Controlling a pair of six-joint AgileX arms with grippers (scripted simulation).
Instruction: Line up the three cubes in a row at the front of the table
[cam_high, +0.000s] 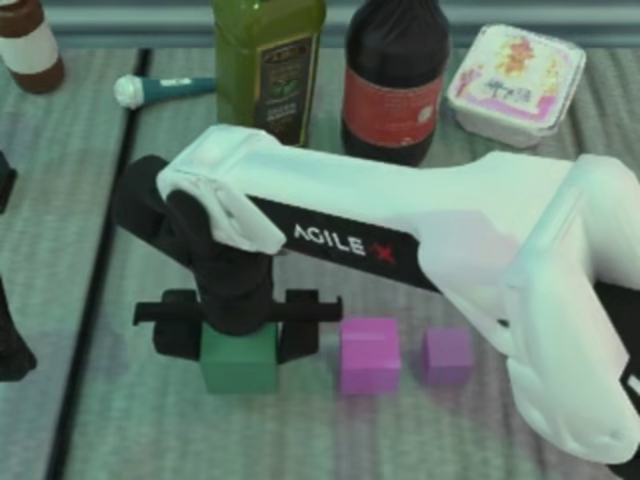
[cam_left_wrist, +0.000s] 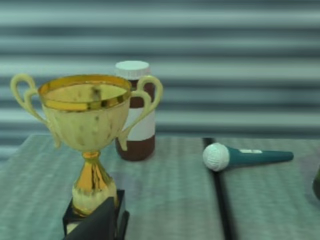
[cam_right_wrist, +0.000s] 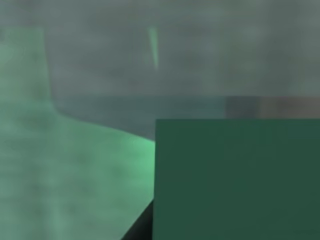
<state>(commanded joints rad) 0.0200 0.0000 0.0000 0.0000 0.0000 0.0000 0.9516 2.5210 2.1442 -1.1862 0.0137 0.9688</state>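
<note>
Across the table, the right arm is reaching from the top view's right, its gripper sitting directly over the green cube. Its two dark fingers are flanking that cube on either side; whether they are pinching it or standing just clear, I cannot tell. Beside the green cube, toward the top view's right, the magenta cube is sitting apart, and the lavender cube is sitting just beyond it. Left of the green cube, at the table's edge, the left arm's gripper is waiting idle.
</note>
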